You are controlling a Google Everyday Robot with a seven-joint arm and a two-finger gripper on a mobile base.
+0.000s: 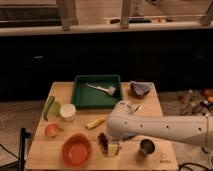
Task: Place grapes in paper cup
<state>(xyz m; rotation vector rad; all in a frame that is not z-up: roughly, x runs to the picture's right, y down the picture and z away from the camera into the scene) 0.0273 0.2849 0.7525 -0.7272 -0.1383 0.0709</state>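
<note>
Seen farthest left of the gripper (112,147), and well behind it, on a wooden table (60,90): a green pod (48,107). Spotted left of the gripper, a little farther back: an orange fruit (51,130). Found up and left of the gripper, well apart from it and just beside the pod: the paper cup (68,111), white and upright. Placed just left of the gripper, near the table's front edge: an orange bowl (76,150). Laid just behind the gripper, slightly left: a yellow piece (95,123). Set far behind the gripper: a green tray (87,101) with a utensil (102,89) in it. Held low over the table's front, pointed down: the gripper itself, at the end of a white arm (160,131) reaching in from the right. Located right at the gripper's left side, touching or nearly so: the grapes (103,141), dark, well apart from the paper cup. Whether clenched on the grapes or released, impossible to tell: the gripper. Stood just right of the gripper: a metal cup (146,146). Pictured far behind and right of the gripper, beside the tray: a purple-blue bag (140,89).
</note>
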